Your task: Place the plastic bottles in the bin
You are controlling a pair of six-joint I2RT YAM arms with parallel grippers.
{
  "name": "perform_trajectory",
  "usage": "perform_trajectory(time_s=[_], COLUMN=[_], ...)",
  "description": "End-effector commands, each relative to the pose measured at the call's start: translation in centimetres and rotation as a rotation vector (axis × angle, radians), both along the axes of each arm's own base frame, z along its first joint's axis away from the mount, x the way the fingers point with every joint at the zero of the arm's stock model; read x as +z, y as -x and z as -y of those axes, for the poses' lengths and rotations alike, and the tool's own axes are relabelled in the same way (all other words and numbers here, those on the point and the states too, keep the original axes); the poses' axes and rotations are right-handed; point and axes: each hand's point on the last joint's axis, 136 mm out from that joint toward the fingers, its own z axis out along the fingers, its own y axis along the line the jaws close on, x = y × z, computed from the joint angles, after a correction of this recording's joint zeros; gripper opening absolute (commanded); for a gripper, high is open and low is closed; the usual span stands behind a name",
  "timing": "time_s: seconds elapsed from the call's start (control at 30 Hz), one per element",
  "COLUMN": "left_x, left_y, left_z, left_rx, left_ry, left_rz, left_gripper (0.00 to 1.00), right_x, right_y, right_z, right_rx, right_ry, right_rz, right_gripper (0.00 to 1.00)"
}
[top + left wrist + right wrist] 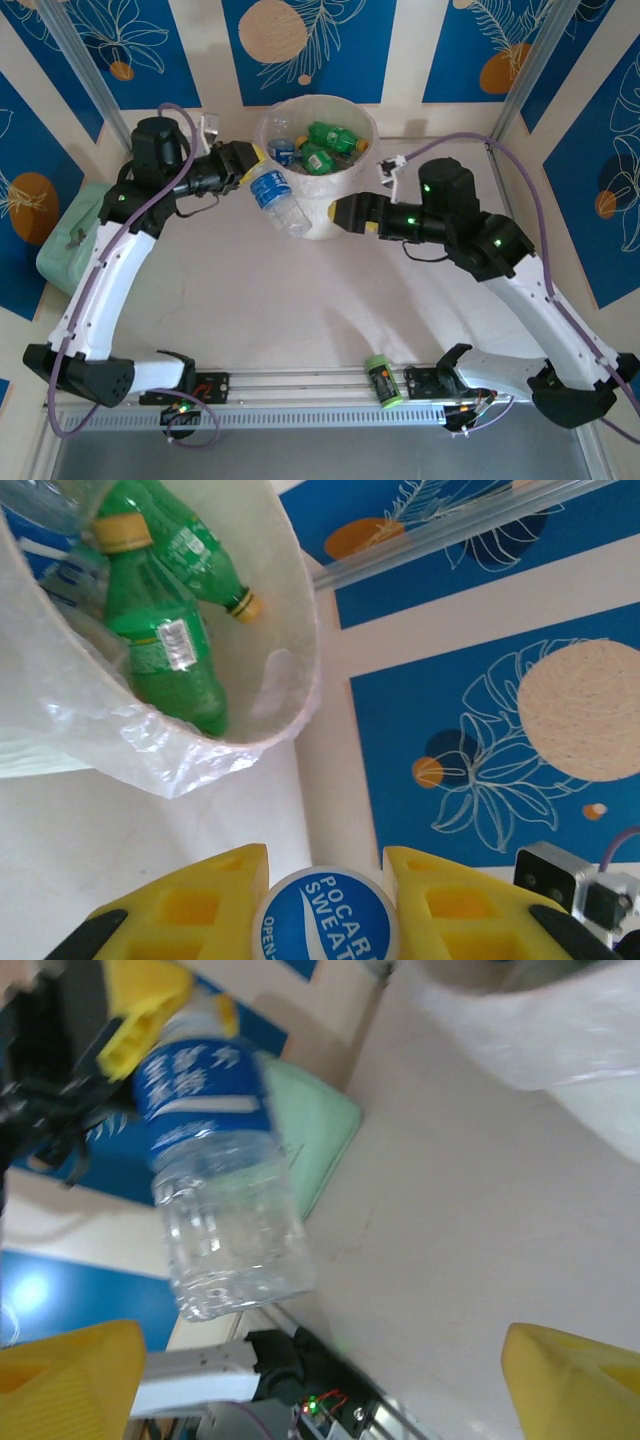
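Note:
My left gripper is shut on the blue cap of a clear plastic bottle with a blue label. The bottle hangs tilted in the air just left of the bin. The round white bin holds several bottles, among them green ones with yellow caps. On the bin's right side, my right gripper stands open and high, pointing left toward the hanging bottle. Nothing sits between its yellow fingers.
A mint-green case sits at the table's left edge. A canister with a lime-green lid and a dark label lies on the rail at the near edge. The bin's thin plastic liner drapes over its rim.

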Motion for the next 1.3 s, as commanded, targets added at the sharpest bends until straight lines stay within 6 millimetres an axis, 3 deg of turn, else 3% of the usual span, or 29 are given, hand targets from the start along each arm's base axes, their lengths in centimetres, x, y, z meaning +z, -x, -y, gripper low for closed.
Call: perform_trajectory(time_s=[0.0, 0.17, 0.37, 0.83, 1.1, 1.17, 1.27], left_x=[3.4, 3.9, 4.5, 3.8, 2.8, 2.7, 2.9], left_y=[0.1, -1.2, -1.6, -1.5, -1.9, -2.1, -2.1], left_z=[1.4, 2.3, 3.0, 3.6, 3.8, 3.9, 3.6], left_rx=[-0.059, -0.057, -0.071, -0.111, -0.112, -0.111, -0.097], left_ry=[0.149, 0.290, 0.330, 0.346, 0.344, 0.342, 0.333], left_rz=[0.064, 0.035, 0.045, 0.025, 0.005, 0.008, 0.033], left_gripper=[0.27, 0.25, 0.25, 0.26, 0.28, 0.37, 0.80], right_x=[2.2, 2.4, 2.9, 3.0, 3.1, 3.2, 3.1], right_y=[1.0, -0.1, -0.8, -2.7, -3.4, -3.5, -3.9], right_z=[-2.2, -3.5, -4.7, -5.1, -4.5, -4.4, -4.1], right_rx=[0.108, 0.109, 0.133, 0.088, 0.060, 0.057, 0.040], right_ry=[-0.027, -0.034, -0.053, -0.042, -0.045, -0.046, -0.040], right_rz=[0.094, 0.108, 0.108, 0.112, 0.115, 0.118, 0.119], right_gripper=[0.94, 0.95, 0.94, 0.80, 0.64, 0.61, 0.59])
